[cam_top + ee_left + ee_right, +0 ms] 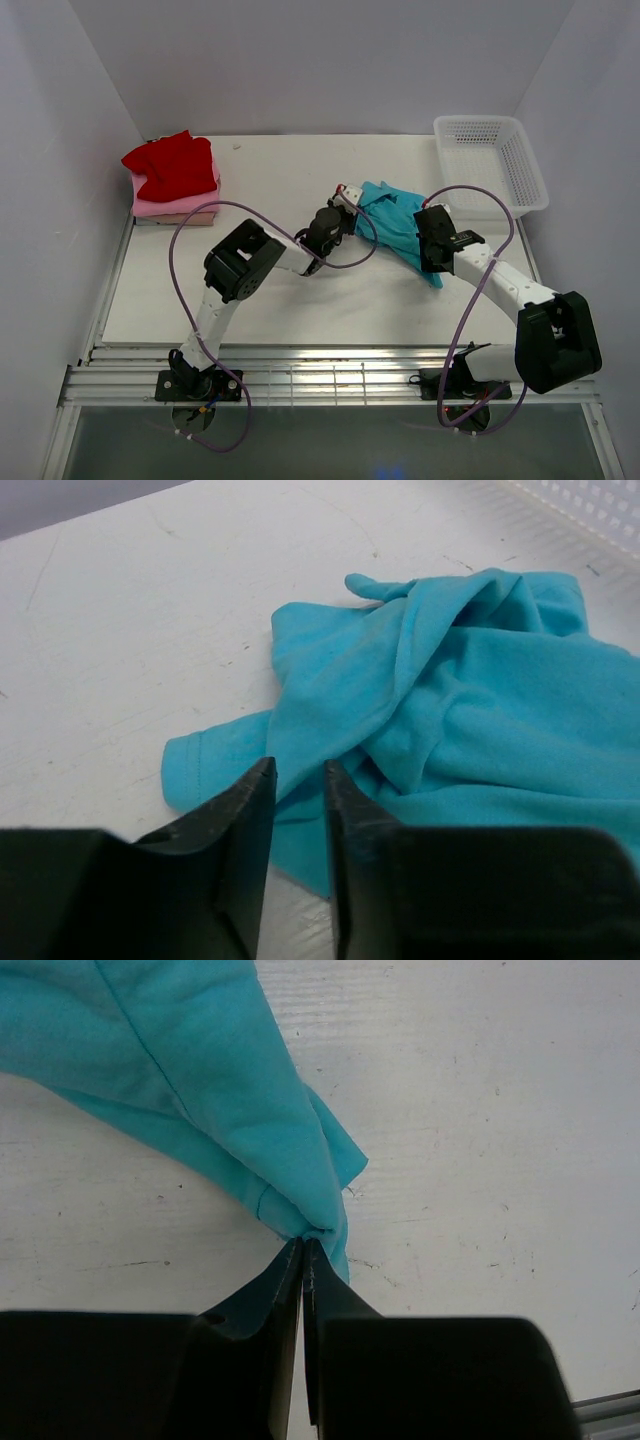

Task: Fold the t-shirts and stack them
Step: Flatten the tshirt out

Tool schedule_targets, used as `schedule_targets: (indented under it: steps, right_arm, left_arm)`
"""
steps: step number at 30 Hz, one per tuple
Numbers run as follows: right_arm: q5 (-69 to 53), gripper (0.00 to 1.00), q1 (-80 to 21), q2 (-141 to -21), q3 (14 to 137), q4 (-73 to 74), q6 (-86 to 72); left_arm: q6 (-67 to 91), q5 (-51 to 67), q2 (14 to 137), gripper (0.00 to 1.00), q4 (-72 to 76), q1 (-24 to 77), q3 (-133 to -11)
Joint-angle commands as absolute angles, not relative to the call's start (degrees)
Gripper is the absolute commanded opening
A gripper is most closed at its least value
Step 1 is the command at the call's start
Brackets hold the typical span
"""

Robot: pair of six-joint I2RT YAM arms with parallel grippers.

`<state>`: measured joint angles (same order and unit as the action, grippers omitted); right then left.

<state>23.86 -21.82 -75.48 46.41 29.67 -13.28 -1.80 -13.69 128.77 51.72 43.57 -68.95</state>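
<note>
Top external: teal t-shirt (392, 222) lies crumpled on the white table (300, 300), between the two claws. The left claw (344, 199) sits at its left edge and the right claw (434, 250) at its right edge. One corner of the cloth trails toward the near side, just past the right claw.

Left wrist: fingers (240, 810) stand slightly apart with a narrow gap. Nothing is caught between them. The shirt lies just ahead of the tips and spreads forward and to the right of the claw. A hemmed sleeve edge lies just left of the tips, and bunched folds rise ahead of them. From this view I cannot tell whether the tips touch the cloth.

Right wrist: fingers (260, 1300) are pressed together with no gap visible, pinching a gathered fold of the teal shirt at the very tips. From the pinch, the cloth fans out ahead and to the left of the claw. Bare table shows to the right of it.

Other shirts: a stack sits well apart from both claws, far beyond and to the left of the left claw, at the table's far left corner. The red t-shirt (172, 165) lies rumpled on top, the pink t-shirt (180, 205) under it and the beige t-shirt (178, 218) at the bottom.

White mesh basket (492, 165): beyond the right claw and to its right, near the shirt's far edge but not touching it.
</note>
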Motion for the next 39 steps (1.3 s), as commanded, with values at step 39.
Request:
schedule_targets:
  steps: [39]
  right_arm:
    - [24.3,0.08,-21.9,-78.8,46.7,26.4,-12.7]
  left_arm:
    - [-2.8,-9.9,131.7,0.22,50.9,43.2,-73.6]
